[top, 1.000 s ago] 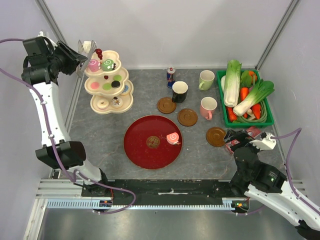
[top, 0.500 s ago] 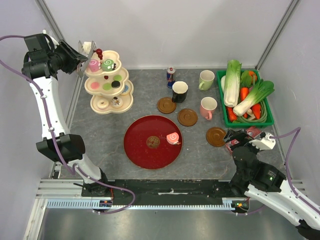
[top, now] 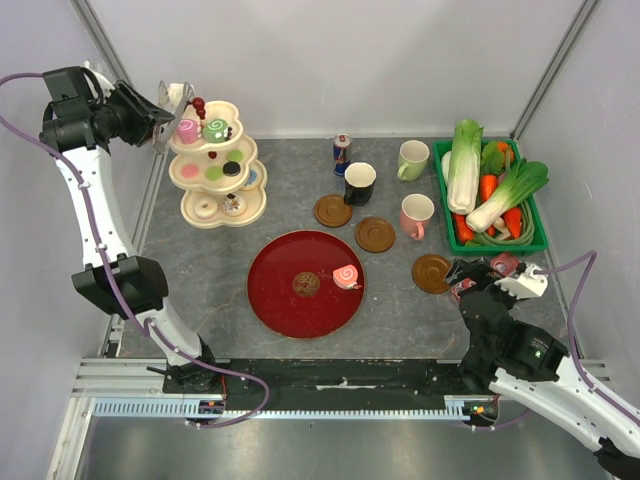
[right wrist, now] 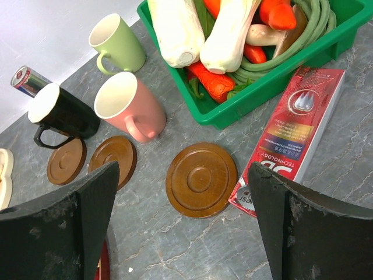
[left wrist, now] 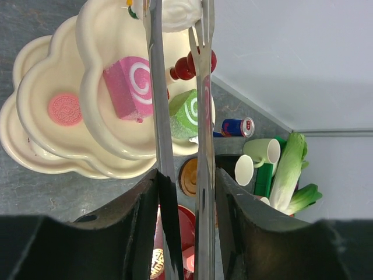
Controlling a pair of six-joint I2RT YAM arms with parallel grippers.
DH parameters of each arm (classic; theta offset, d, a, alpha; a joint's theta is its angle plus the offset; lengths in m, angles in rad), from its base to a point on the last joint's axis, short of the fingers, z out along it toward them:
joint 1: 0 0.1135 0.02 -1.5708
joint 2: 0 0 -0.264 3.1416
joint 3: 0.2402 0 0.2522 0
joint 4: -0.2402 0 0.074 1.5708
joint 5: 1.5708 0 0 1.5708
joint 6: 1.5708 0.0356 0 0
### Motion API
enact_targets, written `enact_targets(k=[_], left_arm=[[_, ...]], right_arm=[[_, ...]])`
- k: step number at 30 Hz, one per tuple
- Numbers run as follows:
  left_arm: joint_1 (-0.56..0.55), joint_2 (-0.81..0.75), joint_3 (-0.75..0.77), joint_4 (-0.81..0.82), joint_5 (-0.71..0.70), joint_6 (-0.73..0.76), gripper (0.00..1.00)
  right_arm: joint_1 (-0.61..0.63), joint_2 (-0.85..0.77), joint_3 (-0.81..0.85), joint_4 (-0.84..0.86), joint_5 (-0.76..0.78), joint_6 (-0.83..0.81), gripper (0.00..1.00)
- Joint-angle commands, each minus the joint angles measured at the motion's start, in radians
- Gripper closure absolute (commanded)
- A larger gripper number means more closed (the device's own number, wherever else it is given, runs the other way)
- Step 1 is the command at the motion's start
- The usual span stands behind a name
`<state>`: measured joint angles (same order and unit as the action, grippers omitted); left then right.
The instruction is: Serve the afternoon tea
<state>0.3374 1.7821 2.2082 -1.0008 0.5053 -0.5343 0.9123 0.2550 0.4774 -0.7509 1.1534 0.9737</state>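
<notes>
Black right gripper (right wrist: 183, 175) is hanging wide open at the near right (its fingers sit at both edges of its wrist view), over a brown coaster (top: 433, 273) beside a red box (right wrist: 291, 128). Further in, a red plate (top: 280, 300) is carrying one pink swirl roll (top: 346, 276). Beyond it, the pink mug (top: 416, 214), black mug (top: 359, 182) and pale green mug (top: 412, 159) are standing upright on the table (top: 200, 290), none on a coaster. At the far left, other pastries (top: 212, 172) are sitting on the cream tiered stand (top: 190, 212). The left gripper (top: 175, 97) is hovering at its top tier, fingers narrowly apart; whether they are gripping anything cannot be told.
</notes>
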Motion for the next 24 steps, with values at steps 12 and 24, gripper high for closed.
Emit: enact_targets(k=[12,24], left_arm=[[0.058,-0.03,0.041,0.148,0.252,-0.081,0.53],[0.058,-0.029,0.024,0.058,0.124,-0.067,0.51]], right_arm=[[0.0,0.03,0.027,-0.01,0.049,0.023,0.02],[-0.001,0.055,0.032,-0.013,0.055,0.026,0.02]])
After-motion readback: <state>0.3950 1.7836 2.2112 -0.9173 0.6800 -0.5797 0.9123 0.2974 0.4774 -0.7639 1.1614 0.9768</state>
